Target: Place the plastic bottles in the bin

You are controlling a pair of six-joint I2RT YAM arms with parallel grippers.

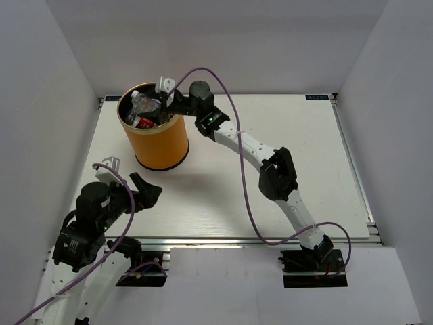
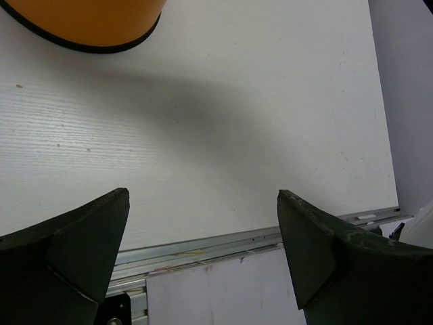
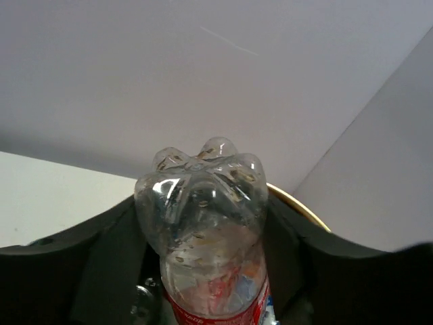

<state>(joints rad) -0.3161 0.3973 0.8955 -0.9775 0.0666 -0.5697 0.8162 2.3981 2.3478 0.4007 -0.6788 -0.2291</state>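
Held bottle (image 3: 203, 223): clear with a red label, clamped between the fingers of the right gripper (image 1: 165, 103) at a middling spread, base pointing up.
Bin (image 1: 161, 145): just below the right gripper, gold rim showing past the bottle's base.
Other bottles (image 1: 142, 112): piled inside the bin, under the gripper.
Risk: on release, the bottle could strike the pile or rim and bounce out onto the table (image 1: 291, 135).
Left gripper (image 2: 203, 230): jaws wide, empty, bin's base ahead of it.
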